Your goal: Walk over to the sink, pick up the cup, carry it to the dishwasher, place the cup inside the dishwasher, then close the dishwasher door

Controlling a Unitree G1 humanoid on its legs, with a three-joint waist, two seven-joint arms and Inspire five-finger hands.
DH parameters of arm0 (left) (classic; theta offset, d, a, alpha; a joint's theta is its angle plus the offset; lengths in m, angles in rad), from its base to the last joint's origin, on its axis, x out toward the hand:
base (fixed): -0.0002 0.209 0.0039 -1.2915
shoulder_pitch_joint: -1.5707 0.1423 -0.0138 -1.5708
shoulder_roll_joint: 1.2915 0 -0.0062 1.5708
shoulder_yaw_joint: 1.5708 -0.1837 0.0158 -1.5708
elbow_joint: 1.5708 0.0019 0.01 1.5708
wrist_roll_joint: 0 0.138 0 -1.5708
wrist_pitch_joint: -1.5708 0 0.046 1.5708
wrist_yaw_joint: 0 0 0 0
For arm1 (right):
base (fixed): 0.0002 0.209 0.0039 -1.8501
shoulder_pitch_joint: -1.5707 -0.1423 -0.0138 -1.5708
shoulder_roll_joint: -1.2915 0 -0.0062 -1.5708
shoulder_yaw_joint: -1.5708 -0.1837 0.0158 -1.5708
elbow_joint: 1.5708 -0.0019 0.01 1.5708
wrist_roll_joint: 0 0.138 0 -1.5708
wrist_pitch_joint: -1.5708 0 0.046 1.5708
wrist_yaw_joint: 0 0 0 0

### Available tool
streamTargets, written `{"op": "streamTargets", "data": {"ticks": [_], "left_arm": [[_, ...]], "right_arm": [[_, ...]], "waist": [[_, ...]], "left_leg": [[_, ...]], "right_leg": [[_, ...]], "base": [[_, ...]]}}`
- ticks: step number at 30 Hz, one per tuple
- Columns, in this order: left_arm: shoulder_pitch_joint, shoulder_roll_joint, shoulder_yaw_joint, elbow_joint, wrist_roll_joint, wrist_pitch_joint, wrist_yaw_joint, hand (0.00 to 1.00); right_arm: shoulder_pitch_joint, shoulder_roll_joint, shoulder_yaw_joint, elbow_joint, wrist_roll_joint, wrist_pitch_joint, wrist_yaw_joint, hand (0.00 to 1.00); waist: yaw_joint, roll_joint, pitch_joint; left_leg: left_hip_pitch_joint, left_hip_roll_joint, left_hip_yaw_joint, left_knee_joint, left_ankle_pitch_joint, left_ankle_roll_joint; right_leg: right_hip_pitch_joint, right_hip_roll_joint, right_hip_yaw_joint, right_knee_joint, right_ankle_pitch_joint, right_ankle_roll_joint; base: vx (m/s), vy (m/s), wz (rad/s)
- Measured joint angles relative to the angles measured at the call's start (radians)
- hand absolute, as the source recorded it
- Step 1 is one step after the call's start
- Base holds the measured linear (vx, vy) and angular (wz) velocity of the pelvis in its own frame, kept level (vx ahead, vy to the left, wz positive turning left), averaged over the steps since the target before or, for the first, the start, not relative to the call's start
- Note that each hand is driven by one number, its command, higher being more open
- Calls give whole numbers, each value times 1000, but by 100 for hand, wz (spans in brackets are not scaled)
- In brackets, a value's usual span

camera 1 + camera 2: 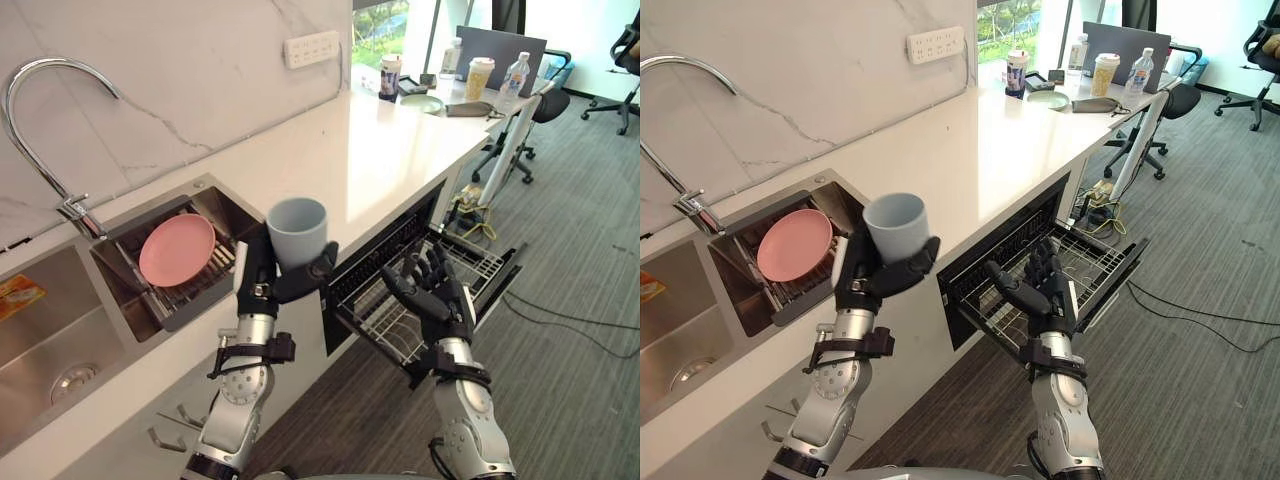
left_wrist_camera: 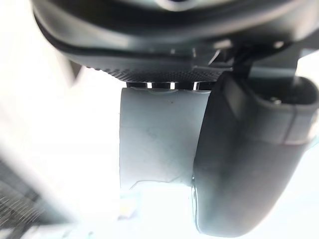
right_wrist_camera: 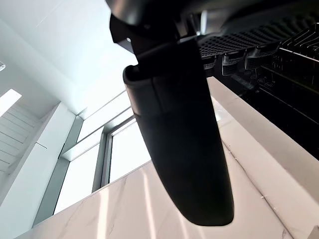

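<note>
Gripping cup (image 1: 297,232) upright in left hand (image 1: 262,285) for level carrying; right hand (image 1: 435,297) hovering loose-fingered, empty, above dishwasher rack (image 1: 390,330).

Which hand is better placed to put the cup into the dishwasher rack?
Left: the left hand grips the cup beside the dishwasher rack; the right hand hovers open, empty, over it.

Cup (image 1: 297,230) is reading as smooth and matt, ceramic or plastic, can't tell which. Left hand (image 1: 285,283) is showing dark matt plastic, with a finely ribbed pad in its wrist view. Countertop (image 1: 400,150) is looking like polished stone, glossy, mirroring window light. Wall (image 1: 180,70) is showing veined marble. Faucet (image 1: 75,208) is shining like chrome. Sink (image 1: 40,330) is looking like brushed steel. Plate (image 1: 177,249) is looking smooth and satin. Dishwasher rack (image 1: 470,265) is showing metal wire. Floor (image 1: 580,380) is looking like ribbed carpet.
</note>
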Motion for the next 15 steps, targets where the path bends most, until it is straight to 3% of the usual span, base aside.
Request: {"op": "streamTargets", "data": {"ticks": [2,5,8,13,15], "left_arm": [[-24,-20,5,0,78,-17,101,0],[-47,-28,10,11,136,-18,150,0],[-100,-23,68,66,327,-15,328,0],[-115,-8,108,75,398,2,380,0],[-115,-6,102,109,414,41,372,0]], "right_arm": [[-37,-14,9,-1,39,-4,13,100],[-63,-29,8,-4,67,-4,26,100],[-106,-53,9,-14,274,50,215,100],[-169,-69,52,-51,354,99,352,100],[-205,-67,90,-55,353,128,387,100]], "waist": [[0,-1,1],[-3,-2,2],[-7,-4,4],[-4,-4,4],[-1,-4,4]], "left_leg": [[0,12,0,-1,12,-9],[8,22,1,-9,19,-14],[33,33,13,-47,40,-21],[67,42,32,-118,78,-33],[84,45,55,-146,88,-37]], "right_leg": [[1,16,-3,-1,2,-7],[12,30,-3,-19,10,-16],[36,54,1,-72,39,-26],[37,78,13,-98,52,-36],[37,88,29,-119,65,-37]], "base": [[-101,-71,-2],[-42,-35,-4],[-38,-29,-11],[-18,-30,-11],[-1,-15,-24]]}}
